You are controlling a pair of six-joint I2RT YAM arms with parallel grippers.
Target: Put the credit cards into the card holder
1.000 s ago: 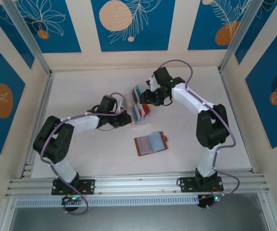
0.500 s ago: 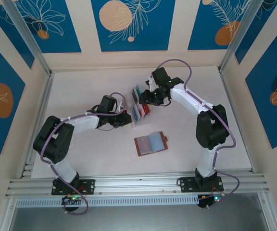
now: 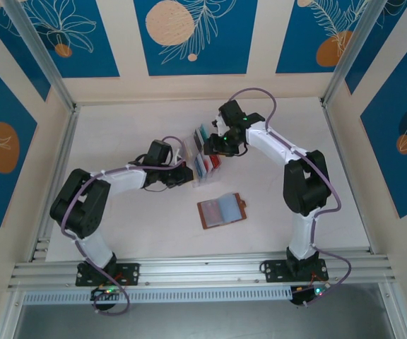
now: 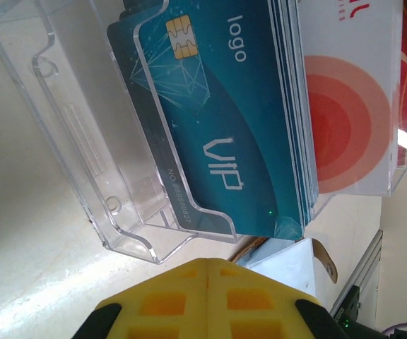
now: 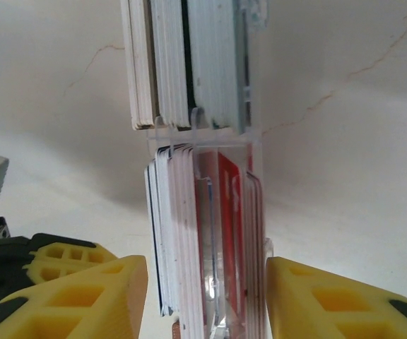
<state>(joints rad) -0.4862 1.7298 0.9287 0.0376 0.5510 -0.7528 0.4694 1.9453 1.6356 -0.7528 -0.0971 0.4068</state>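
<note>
Top external view had the brown card holder [image 3: 222,210] lying open on the white table [image 3: 119,127], nearer the arm bases than either claw and well apart from both. Beyond it the left claw [image 3: 186,175] sat low, its tip just left of the near end of a clear rack [image 3: 202,178]. The rack held the cards [image 3: 208,164] on edge. Farther back, the right claw [image 3: 212,146] met the same rack from its right side, around the middle.

Left wrist view had the left claw's 2 yellow fingers [image 4: 154,300] pressed together with nothing between them. Just ahead of the tips, and apart from them, stood the rack's clear wall. Behind that wall was a teal card [image 4: 225,141] marked VIP, with a gold chip, at the front of a tight stack. To the right of that stack stood a white card [image 4: 348,120] printed with red rings.

Right wrist view had the right claw's 2 yellow fingers [image 5: 76,296] spread, 1 on each side of the rack's nearer section. They sat just beside the white and red cards packed there; whether they touched could not be told. Farther ahead of the claw, the rack's 2nd section held a pack of pale cards.
</note>
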